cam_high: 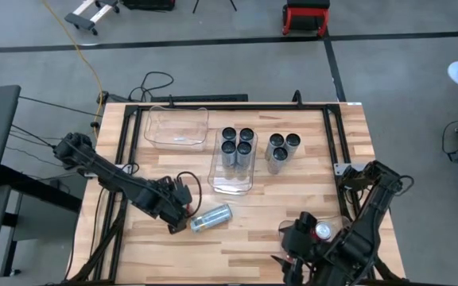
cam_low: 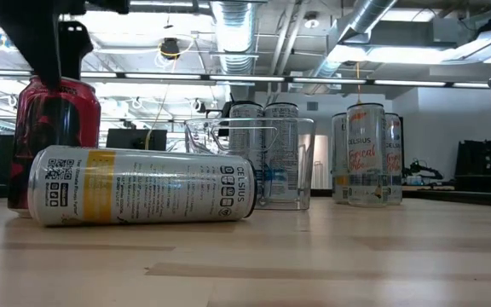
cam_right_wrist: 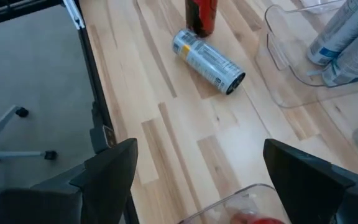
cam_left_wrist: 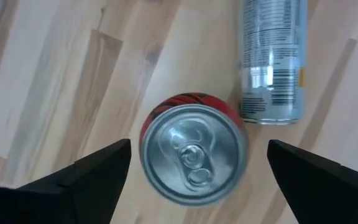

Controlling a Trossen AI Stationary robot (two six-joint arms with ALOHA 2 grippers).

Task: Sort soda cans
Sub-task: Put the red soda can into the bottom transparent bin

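Pale wood planks make up the bench [cam_high: 237, 222], which stands on a grey concrete floor. From above, a clear rectangular plastic bin [cam_high: 234, 162] at the middle of the bench holds four grey cans with dark tops [cam_high: 238, 143]. Three more upright grey cans [cam_high: 281, 148] stand just beside that bin, on the right arm's side. A second clear bin [cam_high: 176, 127] sits near it on the other side and looks to hold nothing. Nearer the bench's front edge than the middle bin, a silver-grey can lies on its side [cam_high: 211, 218], with the left pincer [cam_high: 180, 208] right next to it. The right pincer [cam_high: 293, 266] waits at the front edge, well away from the middle bin, by a red can [cam_high: 323, 231].

At bench height, the lying silver-grey can fills the foreground, its yellow band and small print facing out. An upright red can [cam_low: 58, 141] stands behind it with dark fingers [cam_low: 58, 51] reaching down over it.

The left wrist camera looks down on that red can's silver top and pull tab, its fingers [cam_left_wrist: 86, 183] spread wide to either side and not touching.

The right wrist camera shows its own fingers [cam_right_wrist: 107, 174] apart and empty.

I'd say the step in hand is picking up the red can beside the lying one. Next the left pincer needs to drop squarely round it and close, without knocking the lying can.
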